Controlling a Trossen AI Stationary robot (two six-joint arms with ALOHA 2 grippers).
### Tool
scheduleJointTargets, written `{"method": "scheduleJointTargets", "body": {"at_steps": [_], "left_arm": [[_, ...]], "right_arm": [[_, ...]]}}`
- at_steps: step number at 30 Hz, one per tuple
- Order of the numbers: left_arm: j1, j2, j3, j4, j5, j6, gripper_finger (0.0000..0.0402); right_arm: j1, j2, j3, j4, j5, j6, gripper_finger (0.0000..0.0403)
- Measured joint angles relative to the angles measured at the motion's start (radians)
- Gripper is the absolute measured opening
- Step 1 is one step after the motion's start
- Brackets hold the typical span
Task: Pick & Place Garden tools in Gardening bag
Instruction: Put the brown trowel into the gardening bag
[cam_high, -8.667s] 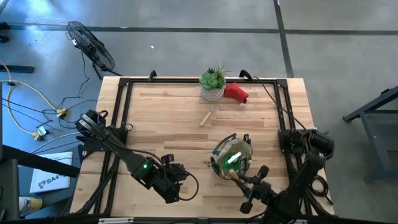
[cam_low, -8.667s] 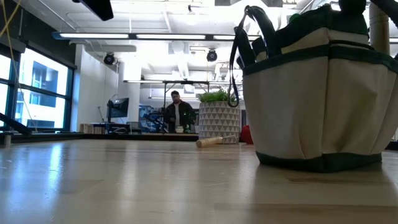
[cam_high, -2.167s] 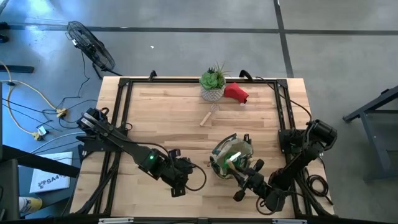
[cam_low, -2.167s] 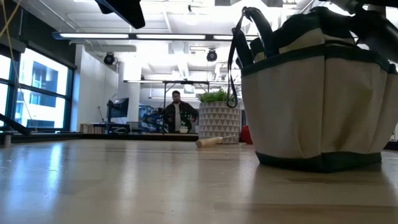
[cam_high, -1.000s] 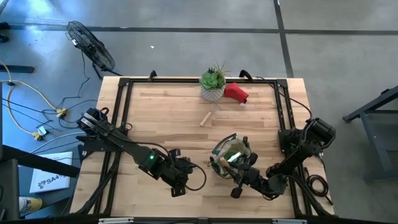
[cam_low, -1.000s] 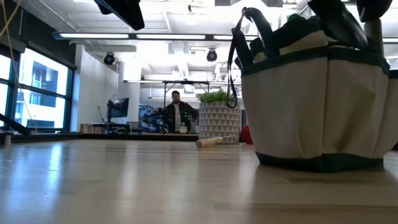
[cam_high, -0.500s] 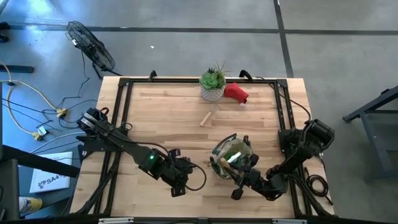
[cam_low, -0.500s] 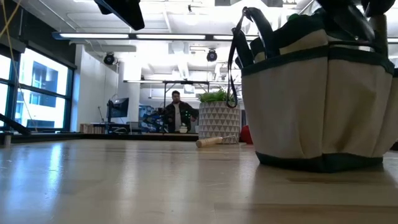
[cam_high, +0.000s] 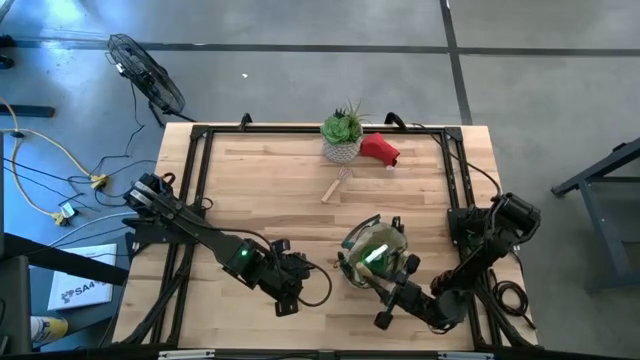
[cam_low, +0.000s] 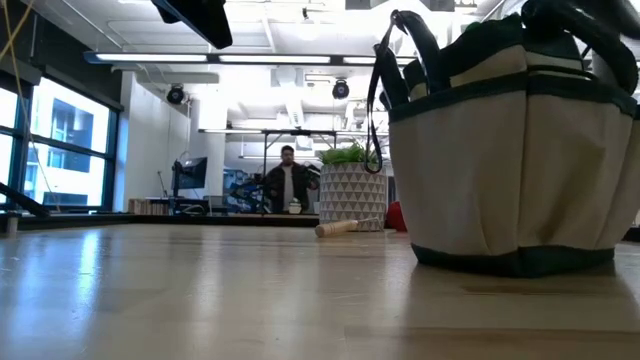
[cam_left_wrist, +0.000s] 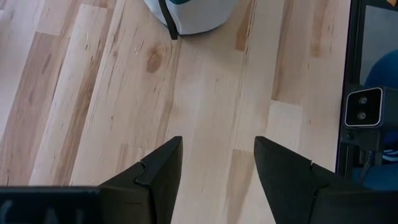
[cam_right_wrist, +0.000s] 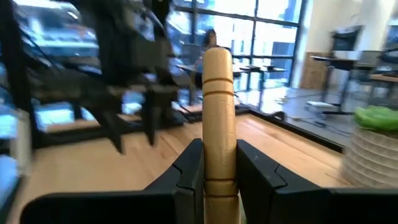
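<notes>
The right jaws (cam_right_wrist: 217, 171) are closed on a wooden tool handle (cam_right_wrist: 218, 118), a pale turned handle with grooves near its rounded end, standing straight up between the two dark fingers (cam_right_wrist: 186, 168). In the high view these jaws (cam_high: 392, 292) sit at the near edge of the gardening bag (cam_high: 372, 252), the arm reaching in from the bag's near right side. What lies at the handle's other end cannot be told.

The gardening bag is a round tan canvas tote with a dark green rim and loop handles, resting on the wooden surface (cam_high: 260, 190) toward its near right part. Something green shows inside it. From the low view the bag (cam_low: 510, 140) fills the right side, its side pockets facing the camera and a dark loop handle (cam_low: 385, 60) rising above the rim.

The left jaws (cam_left_wrist: 217, 168) are part open with nothing between them, hovering over bare surface to the left of the bag, whose lower edge (cam_left_wrist: 193, 15) shows just ahead of them. In the high view they (cam_high: 298, 283) lie near the bag's left side, not touching it.

Beyond the bag, a wooden-handled tool (cam_high: 336, 184) lies on the surface. Farther still stands a green spiky plant in a white pot (cam_high: 342, 135), with a red soft item (cam_high: 380, 149) just beside it on the right.

In the room behind, a person (cam_low: 289, 180) stands.
</notes>
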Motion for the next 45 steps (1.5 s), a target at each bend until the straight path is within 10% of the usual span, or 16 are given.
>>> {"method": "scheduleJointTargets", "body": {"at_steps": [10, 24, 45], "left_arm": [[0.0, 0.0, 0.0, 0.0, 0.0, 0.0, 0.0195], [0.0, 0.0, 0.0, 0.002, -0.002, 0.026, 0.0195], [0.0, 0.0, 0.0, 0.004, -0.002, 0.026, 0.0195]], "right_arm": [[-0.034, 0.0, 0.0, -0.251, 0.023, 0.262, 0.0059], [-0.054, -0.001, 0.0, -0.137, -0.032, 0.121, 0.0059], [-0.035, -0.002, 0.0, -0.341, -0.029, 0.377, 0.0059]]}}
